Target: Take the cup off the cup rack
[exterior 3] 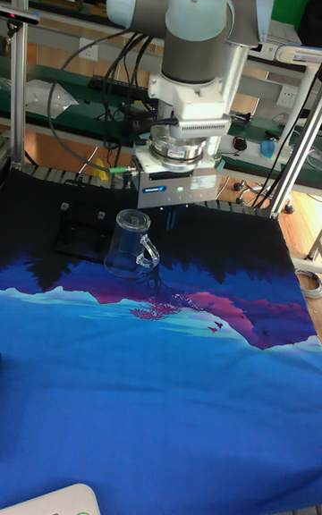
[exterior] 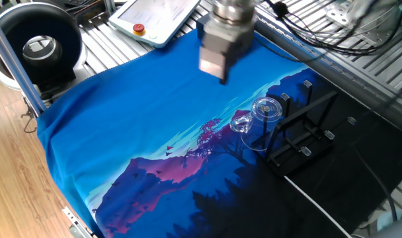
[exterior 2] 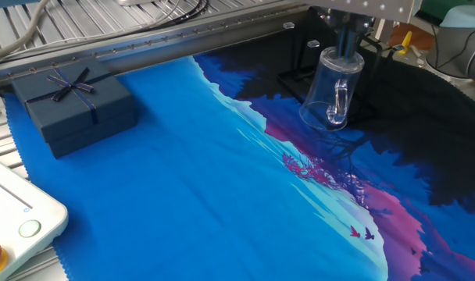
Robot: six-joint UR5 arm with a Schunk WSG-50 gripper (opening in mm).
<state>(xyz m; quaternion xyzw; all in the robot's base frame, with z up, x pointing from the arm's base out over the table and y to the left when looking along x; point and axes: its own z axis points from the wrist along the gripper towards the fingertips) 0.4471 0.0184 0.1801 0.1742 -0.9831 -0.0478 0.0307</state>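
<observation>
The cup (exterior: 259,121), a clear glass mug, hangs tilted on a peg at the near end of the black cup rack (exterior: 300,140). Its loop handle faces the camera in the other fixed view, cup (exterior 2: 333,90). My gripper (exterior: 222,77) is blurred by motion and hovers over the blue cloth, up and to the left of the cup and apart from it. Its dark fingers look pressed together with nothing between them. In the tall view the gripper (exterior 3: 170,216) hangs just right of the cup (exterior 3: 131,243), with the rack (exterior 3: 76,234) to the left.
A dark blue gift box (exterior 2: 73,105) sits at the far edge of the blue printed cloth (exterior: 141,125). A white pendant with a red button (exterior: 148,20) and a black round device (exterior: 39,43) lie beyond the cloth. Cables hang behind the rack.
</observation>
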